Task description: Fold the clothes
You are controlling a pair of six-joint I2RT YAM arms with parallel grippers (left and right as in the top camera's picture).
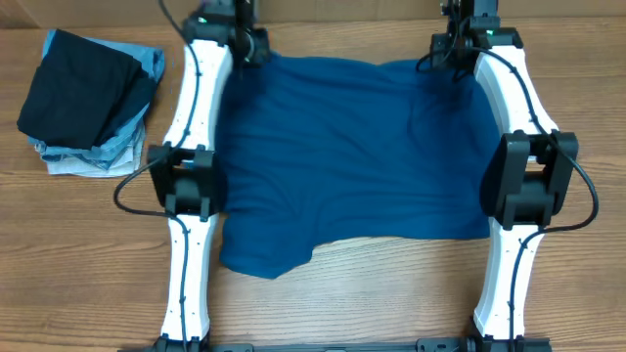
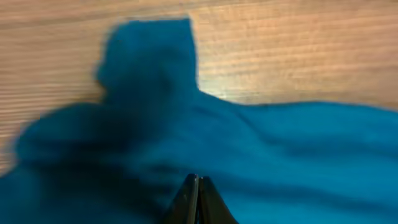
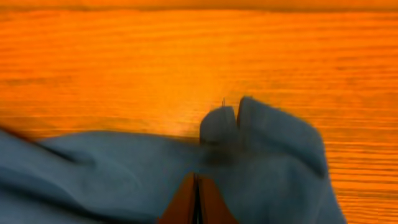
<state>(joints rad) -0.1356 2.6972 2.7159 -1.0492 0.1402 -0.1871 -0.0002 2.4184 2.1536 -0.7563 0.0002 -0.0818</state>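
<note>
Pinching the T-shirt [image 1: 352, 156]: left gripper [image 2: 198, 179], right gripper [image 3: 196, 178].

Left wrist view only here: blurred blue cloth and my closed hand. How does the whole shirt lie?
Observer: The royal-blue short-sleeved T-shirt lies spread out on the wooden table between both arms.
Operator: Is the other hand on it?
Observer: Yes, the right hand is shut on a bunched bit of its far edge.
Operator: Anything else around?
Observer: A stack of folded garments, black over pale blue, sits apart on the far left.
</note>
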